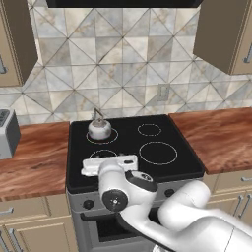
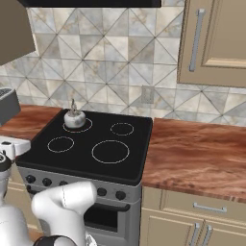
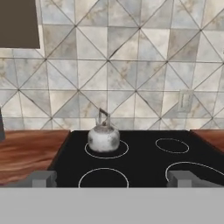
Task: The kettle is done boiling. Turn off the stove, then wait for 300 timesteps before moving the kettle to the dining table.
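The kettle (image 1: 99, 129) sits upright on the back left burner of the stove (image 1: 162, 135), with its thin wire handle standing up; in the hand view the kettle (image 3: 103, 138) is straight ahead, on its white ring, with the tiled wall (image 3: 131, 65) behind it. The end effector (image 3: 111, 178) is wide open and holds nothing; its two dark tips stand far apart, low over the front of the stove, well short of the kettle.

The step now looks like reaching for the kettle. The black knobs (image 2: 120, 195) run in a row along the front of the stove, below the glass top; the end effector would have to go down and in front to reach them. I cannot tell which knob belongs to the kettle's burner; the far left ones seem most likely.

A brown worktop (image 1: 219, 138) lies on each side of the stove; a grey toaster (image 1: 7, 133) stands to the left of the stove.
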Controlling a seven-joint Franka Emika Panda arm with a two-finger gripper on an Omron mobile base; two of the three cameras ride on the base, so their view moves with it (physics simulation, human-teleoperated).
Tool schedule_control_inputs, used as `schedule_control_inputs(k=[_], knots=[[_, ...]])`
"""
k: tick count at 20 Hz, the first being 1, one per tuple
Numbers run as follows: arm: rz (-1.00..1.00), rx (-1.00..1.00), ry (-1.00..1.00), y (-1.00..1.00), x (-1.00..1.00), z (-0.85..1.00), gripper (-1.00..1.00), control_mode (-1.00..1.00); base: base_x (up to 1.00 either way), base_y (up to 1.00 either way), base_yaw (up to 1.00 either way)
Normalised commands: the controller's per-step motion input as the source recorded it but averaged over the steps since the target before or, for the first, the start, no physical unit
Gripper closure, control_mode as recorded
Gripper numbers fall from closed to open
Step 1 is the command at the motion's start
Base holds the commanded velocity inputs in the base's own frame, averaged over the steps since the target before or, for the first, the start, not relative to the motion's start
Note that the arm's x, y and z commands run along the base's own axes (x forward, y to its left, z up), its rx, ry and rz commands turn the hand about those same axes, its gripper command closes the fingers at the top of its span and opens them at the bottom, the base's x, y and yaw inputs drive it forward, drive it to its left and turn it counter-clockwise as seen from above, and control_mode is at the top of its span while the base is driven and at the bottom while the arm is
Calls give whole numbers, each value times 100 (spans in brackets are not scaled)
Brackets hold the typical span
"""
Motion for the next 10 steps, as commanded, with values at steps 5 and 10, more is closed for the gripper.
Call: schedule_control_inputs(k=[5,10], knots=[[0,2,16,0,0,41,-100,-100,0,0,0],[2,3,17,0,0,36,-100,-100,0,0,0]])
